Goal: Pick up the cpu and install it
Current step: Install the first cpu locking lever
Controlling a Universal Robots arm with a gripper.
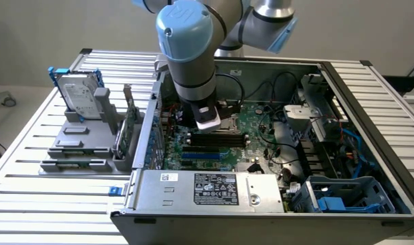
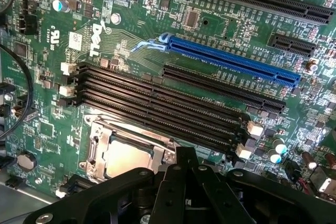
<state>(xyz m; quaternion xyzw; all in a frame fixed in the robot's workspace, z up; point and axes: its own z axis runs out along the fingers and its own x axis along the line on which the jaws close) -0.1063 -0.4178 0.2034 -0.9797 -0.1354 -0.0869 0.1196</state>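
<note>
**rackmonkey:** So where was the cpu (image 2: 127,157) at that point? In the wrist view I could see a pale silvery square lying flat inside the metal socket frame (image 2: 100,141), right beside the four black memory slots (image 2: 157,106). Looked seated in there, or at least resting in it.

**ur_tinkerer:** Yeah, that's how I read it too. The end effector (image 2: 184,182) hung just over the socket's edge, black fingers (image 2: 185,162) drawn close together, and I couldn't make out anything pinched between them. My guess is the chip was already put down, though I couldn't tell whether the socket was latched.

**rackmonkey:** Makes sense for the arm (image 1: 193,56) to be coming straight down into the open computer case (image 1: 370,127) in the exterior view. Only way past the side walls.

**ur_tinkerer:** Right. And the parts holder (image 1: 77,148) with the hard drive (image 1: 80,94) in its blue bracket sat on the slatted worktop (image 1: 29,199), on the exterior view's left, well apart from the action.
</note>
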